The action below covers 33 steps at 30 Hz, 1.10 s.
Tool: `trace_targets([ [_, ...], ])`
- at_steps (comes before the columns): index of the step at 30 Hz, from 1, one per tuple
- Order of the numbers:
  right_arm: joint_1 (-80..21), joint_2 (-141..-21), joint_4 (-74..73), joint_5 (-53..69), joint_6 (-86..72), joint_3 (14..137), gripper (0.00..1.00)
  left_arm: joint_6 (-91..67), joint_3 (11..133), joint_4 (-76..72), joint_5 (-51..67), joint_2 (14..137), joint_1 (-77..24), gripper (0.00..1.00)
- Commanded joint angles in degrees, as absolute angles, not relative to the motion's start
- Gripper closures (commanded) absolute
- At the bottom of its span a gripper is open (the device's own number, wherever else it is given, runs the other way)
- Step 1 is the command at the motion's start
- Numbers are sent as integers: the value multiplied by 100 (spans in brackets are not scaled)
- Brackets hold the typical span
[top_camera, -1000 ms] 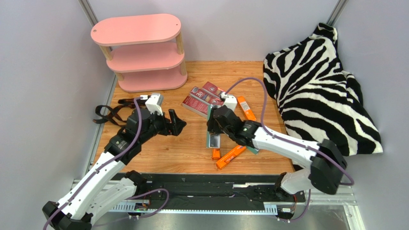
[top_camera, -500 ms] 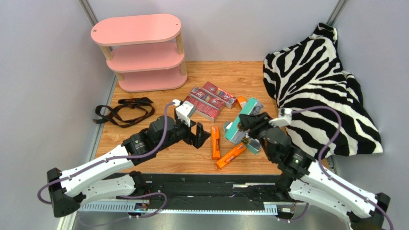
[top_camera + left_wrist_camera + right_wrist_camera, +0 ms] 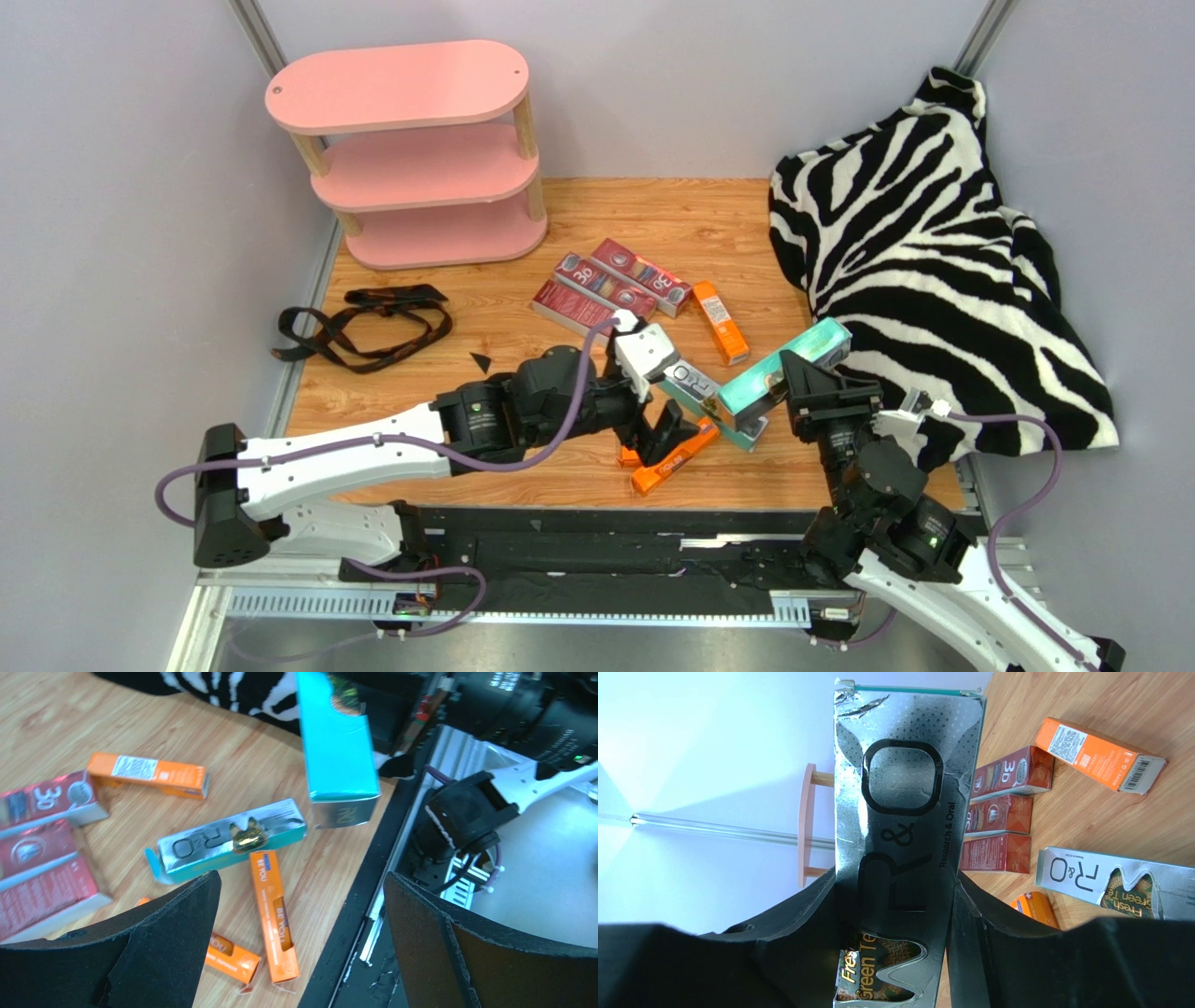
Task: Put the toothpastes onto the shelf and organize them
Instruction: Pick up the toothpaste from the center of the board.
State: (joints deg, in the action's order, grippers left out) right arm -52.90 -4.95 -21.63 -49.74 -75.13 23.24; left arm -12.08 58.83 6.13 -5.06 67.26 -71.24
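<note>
Holds one silver-grey toothpaste point(image 3: 765, 378) in the right end effector point(image 3: 814, 392), squeezed narrow on its two long sides. Holds it up in the air, off the worktop point(image 3: 659, 224), right by the zebra cloth point(image 3: 926, 238) and well apart from the pink shelf point(image 3: 400, 84). Grips it near the middle, most likely so the free end can slide onto a board first.

Hangs the left end effector point(image 3: 668, 427) wide open, with nothing in it, high over the messy pile. Points nearly level above the orange toothpastes point(image 3: 275, 917), with the other silver-grey toothpaste point(image 3: 228, 840) lying flat just past them. Looks ready to grab the next box, though cannot tell which one.

From above: shows the whole job at once. Shows no box on the shelf boards that can be seen. Shows three dark red toothpastes point(image 3: 603, 291) side by side in the middle of the worktop, yet to go.

From the right wrist: shows the big letters on the held box and a crumpled top corner, not seen from above. Shows only a thin pink slice of shelf far behind it.

From the left wrist: shows the blue-green side of the held box hanging in the air past the pile, and the wide gap between the black fingers point(image 3: 154, 952). Shows no shelf at all.
</note>
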Motion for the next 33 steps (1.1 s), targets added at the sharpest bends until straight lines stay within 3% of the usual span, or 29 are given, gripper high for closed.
trace_targets([
  [1,-5291,-413,-2259,-5326,-7884,2417,76,-783,6511,413,-89,7206,-7426,5],
  [15,-5291,-457,-2592,-5080,-6706,3102,80,-317,7917,1589,685,8446,-7576,16],
  [33,-5291,-1274,-2672,-3964,-5802,3691,82,-307,8086,1741,738,8754,-7322,17],
])
